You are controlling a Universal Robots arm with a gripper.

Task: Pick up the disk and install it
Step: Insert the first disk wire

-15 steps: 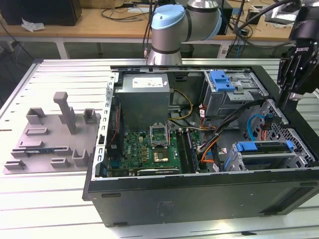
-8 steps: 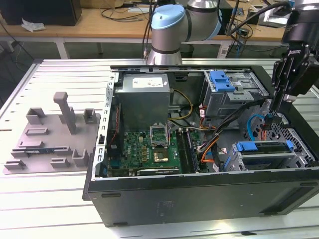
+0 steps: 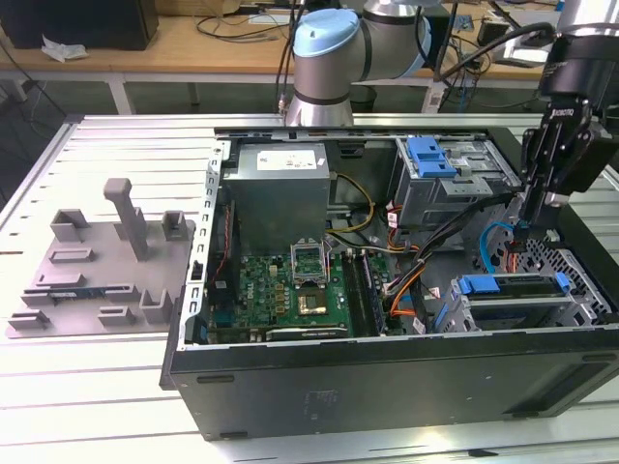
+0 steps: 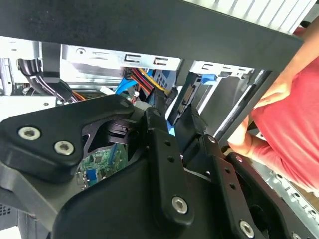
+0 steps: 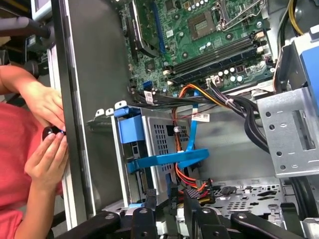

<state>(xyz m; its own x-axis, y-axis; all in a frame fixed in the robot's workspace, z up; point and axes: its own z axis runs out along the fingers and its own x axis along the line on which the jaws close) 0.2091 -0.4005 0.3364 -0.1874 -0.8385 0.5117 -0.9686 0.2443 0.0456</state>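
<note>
Blue plastic frames the disk [image 3: 513,287]. In the exterior view it sits in the drive cage at about 4 o'clock inside the computer case [image 3: 387,377], and the gripper [image 3: 527,227] hangs just above it at 3 o'clock. The print on the label of the power-supply box [image 3: 280,184] is too small to read.

In the second wrist view, you cannot tell whether the gripper [image 4: 174,130] clamps anything.

In the first wrist view, the disk [image 5: 131,130] stands edge-on in its cage, near the gripper [image 5: 170,200].

Expect a dense, rigid, shock-sensitive load. Hold it by the long carrier edges, never by the label face.
</note>
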